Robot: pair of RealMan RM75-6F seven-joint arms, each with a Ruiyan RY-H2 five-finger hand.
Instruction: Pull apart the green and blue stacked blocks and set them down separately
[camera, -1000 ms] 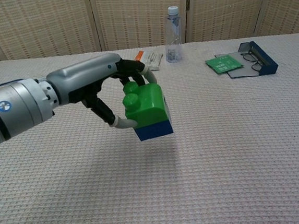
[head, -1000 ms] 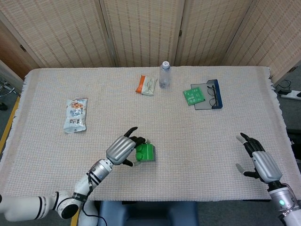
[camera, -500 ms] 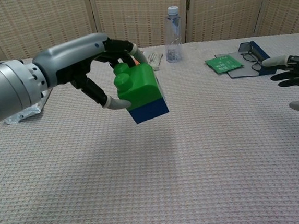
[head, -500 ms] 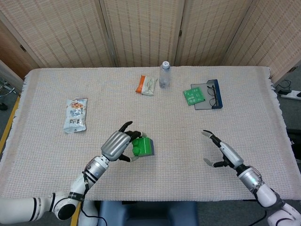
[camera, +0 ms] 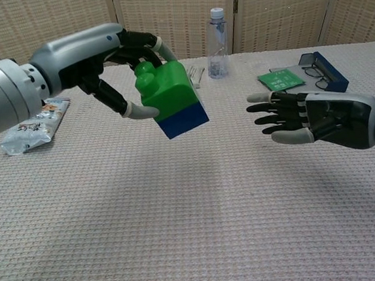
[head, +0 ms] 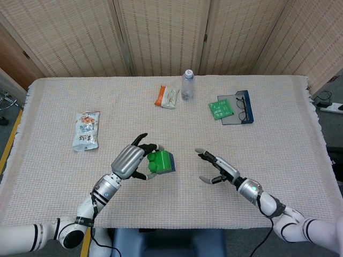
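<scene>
My left hand (camera: 111, 61) (head: 131, 160) holds the stacked pair up above the table, tilted: a green block (camera: 168, 93) (head: 158, 162) on top of a blue block (camera: 184, 121) (head: 171, 159). Its fingers wrap the green block's top and side. My right hand (camera: 303, 115) (head: 217, 167) hovers to the right of the pair, fingers apart and stretched toward it, holding nothing. A clear gap separates this hand from the blocks.
A clear water bottle (camera: 216, 43) and an orange-and-white snack packet (head: 167, 97) stand at the back centre. Glasses on a blue case (camera: 323, 71) with a green card (camera: 281, 80) lie at the back right. A snack bag (head: 86, 130) lies at the left.
My left hand has lifted the stacked blocks higher and tilted them. My right hand has swung in from the right edge toward the blocks.
</scene>
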